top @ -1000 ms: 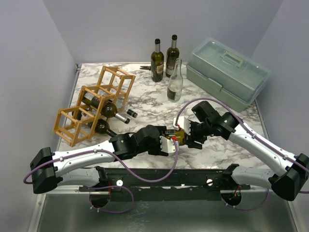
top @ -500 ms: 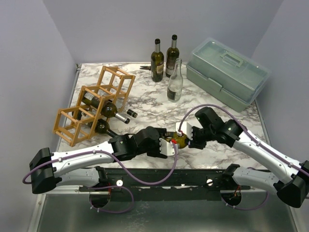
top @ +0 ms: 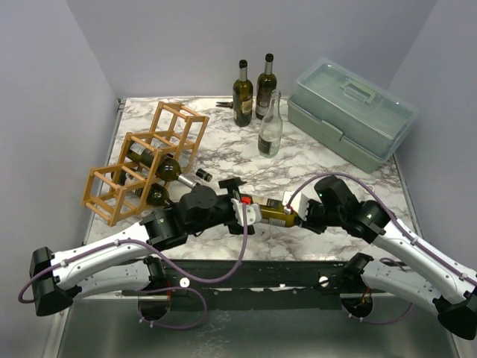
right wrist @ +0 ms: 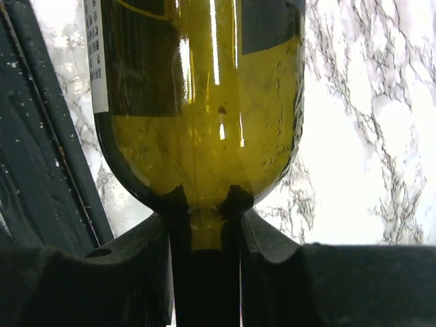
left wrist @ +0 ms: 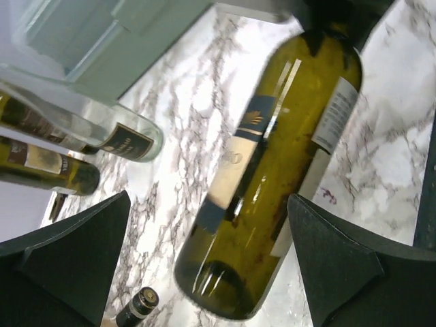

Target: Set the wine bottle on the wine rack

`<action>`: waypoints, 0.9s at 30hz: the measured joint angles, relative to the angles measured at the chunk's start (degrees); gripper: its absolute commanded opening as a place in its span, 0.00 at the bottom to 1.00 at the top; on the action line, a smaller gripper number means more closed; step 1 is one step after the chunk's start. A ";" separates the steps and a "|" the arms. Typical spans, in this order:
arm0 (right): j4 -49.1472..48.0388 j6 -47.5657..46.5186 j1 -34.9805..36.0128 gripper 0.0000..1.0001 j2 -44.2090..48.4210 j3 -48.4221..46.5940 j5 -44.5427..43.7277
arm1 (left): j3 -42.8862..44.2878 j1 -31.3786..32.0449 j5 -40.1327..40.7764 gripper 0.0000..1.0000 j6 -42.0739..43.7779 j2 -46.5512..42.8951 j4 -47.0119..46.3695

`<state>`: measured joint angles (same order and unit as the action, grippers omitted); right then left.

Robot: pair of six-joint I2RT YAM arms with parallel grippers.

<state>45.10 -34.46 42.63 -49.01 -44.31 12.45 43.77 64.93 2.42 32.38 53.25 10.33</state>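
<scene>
An olive-green wine bottle (top: 271,215) is held tilted, low over the marble table, with its base to the left. My right gripper (top: 295,212) is shut on its neck; in the right wrist view the fingers (right wrist: 272,238) clamp the neck (right wrist: 204,231) just below the shoulder. My left gripper (top: 251,212) is open at the base end. In the left wrist view the bottle (left wrist: 272,157) lies between the wide-spread fingers (left wrist: 340,272) without touching them. The wine rack (top: 173,119), a light wooden lattice, stands at the left.
Two dark bottles (top: 158,165) lie in the rack's cells. Two dark bottles (top: 243,93) and a clear one (top: 270,125) stand at the back. A pale green toolbox (top: 350,112) sits back right. The left wrist view also shows the clear bottle (left wrist: 129,139) and toolbox (left wrist: 102,41).
My left arm has risen and turned, so more of the bottle shows between the grippers. My right arm has lowered and shifted right, still on the neck.
</scene>
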 measured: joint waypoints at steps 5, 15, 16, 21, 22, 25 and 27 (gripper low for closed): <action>-2.08 3.02 0.00 0.00 1.51 1.86 -3.61 | -0.09 -7.98 -4.09 0.99 -5.51 -4.70 -5.07; -8.22 17.31 0.00 0.01 -12.81 -5.38 -6.82 | -0.52 -31.30 -4.31 0.99 -25.66 -11.98 -18.62; -8.90 18.84 0.00 0.00 -14.91 -6.71 -6.86 | -0.52 -32.52 -3.48 0.99 -27.06 -12.31 -19.12; -12.74 24.74 0.00 0.00 -23.96 -12.92 -7.72 | -0.98 -36.15 1.77 0.99 -31.67 -13.86 -20.17; -13.40 25.53 0.00 0.00 -25.49 -13.99 -7.93 | -1.16 -36.44 2.51 0.99 -32.17 -14.21 -20.28; -14.43 26.91 0.00 0.00 -30.23 -17.90 -8.63 | -1.53 -36.81 4.52 0.98 -32.87 -15.32 -20.39; -14.99 27.36 0.00 0.00 -33.22 -20.39 -8.94 | -1.55 -36.81 5.18 0.98 -33.05 -15.85 -20.57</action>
<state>30.11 -7.09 42.63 -82.24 -64.71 3.51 42.22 28.12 7.60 -0.67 37.41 -10.24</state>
